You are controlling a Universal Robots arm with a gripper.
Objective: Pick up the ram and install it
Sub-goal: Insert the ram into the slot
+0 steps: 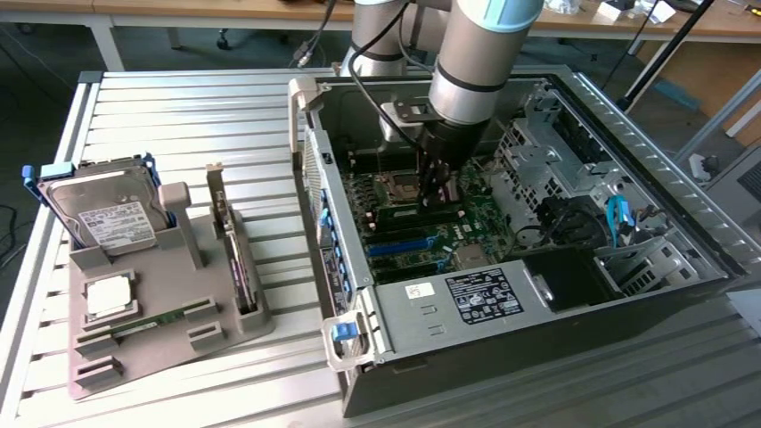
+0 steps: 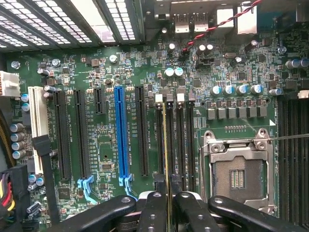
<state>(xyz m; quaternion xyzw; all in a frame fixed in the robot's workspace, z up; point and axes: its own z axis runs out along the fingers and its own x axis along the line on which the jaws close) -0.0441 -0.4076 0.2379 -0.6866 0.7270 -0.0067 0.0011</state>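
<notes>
**Arm, one.** It is lowered from above into the open computer case (image 1: pixel 405 334).

**Gripper (image 2: pixel 168 188), one.** Two black fingers (image 2: pixel 153 210) are clamped on the ram.

**Ram (image 2: pixel 166 140), one.** It is held edge-on between the fingers and is seen as a thin yellowish line. It is aligned lengthwise with the memory slots, over the gap between the two slots nearest the blue slot. Whether it is seated cannot be told.

**Memory slots (image 2: pixel 180 140), eight.** They are set parallel, just beside the processor socket.

**Processor socket (image 2: pixel 236 174), one.** It is seen uncovered, inside a metal frame.

**Expansion slots, six.**
- One blue slot (image 2: pixel 121 135).
- Four black slots (image 2: pixel 60 135), one of them shorter.
- One white slot (image 2: pixel 35 116).

**Holder (image 1: pixel 238 330), one.** It is gray and is placed on the slatted table (image 1: pixel 178 107), at the exterior view's left of the case. It carries:
- One hard drive (image 1: pixel 107 218), propped at a tilt in a blue frame.
- One square silver processor chip (image 1: pixel 107 297), laid flat.
- One dark expansion card (image 1: pixel 232 259), stood on edge.
- One green strip (image 1: pixel 152 323), laid in a groove near the chip.
</notes>
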